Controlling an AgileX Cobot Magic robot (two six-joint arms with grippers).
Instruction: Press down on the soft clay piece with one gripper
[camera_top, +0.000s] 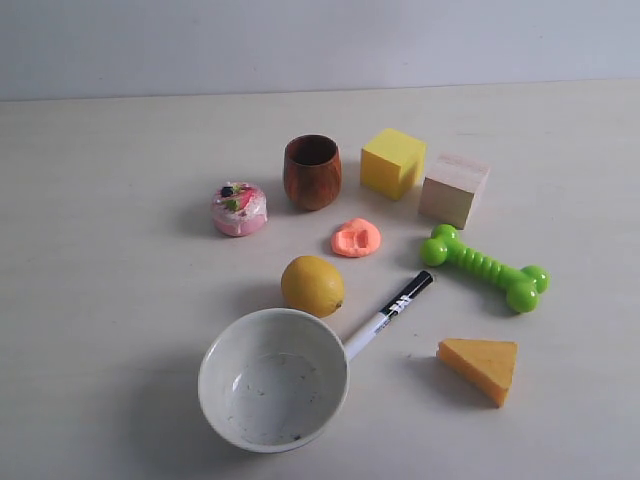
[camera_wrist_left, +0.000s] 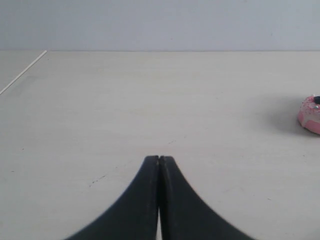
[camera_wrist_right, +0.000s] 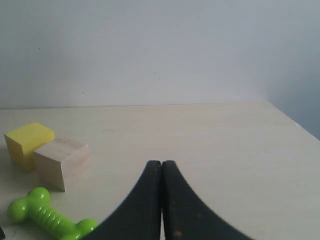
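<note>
The soft clay piece (camera_top: 356, 238) is a small salmon-orange flattened lump with dents, lying on the table between the brown cup and the green bone toy. Neither arm shows in the exterior view. My left gripper (camera_wrist_left: 159, 159) is shut with its black fingers pressed together over bare table, empty. My right gripper (camera_wrist_right: 161, 163) is likewise shut and empty. The clay does not appear in either wrist view.
Around the clay stand a brown cup (camera_top: 312, 171), pink cake toy (camera_top: 239, 208) (camera_wrist_left: 310, 114), lemon (camera_top: 312, 285), yellow block (camera_top: 392, 162) (camera_wrist_right: 27, 142), wooden block (camera_top: 454, 189) (camera_wrist_right: 62, 161), green bone toy (camera_top: 484, 266) (camera_wrist_right: 47, 217), marker (camera_top: 388, 314), white bowl (camera_top: 222, 352) and cheese wedge (camera_top: 480, 366).
</note>
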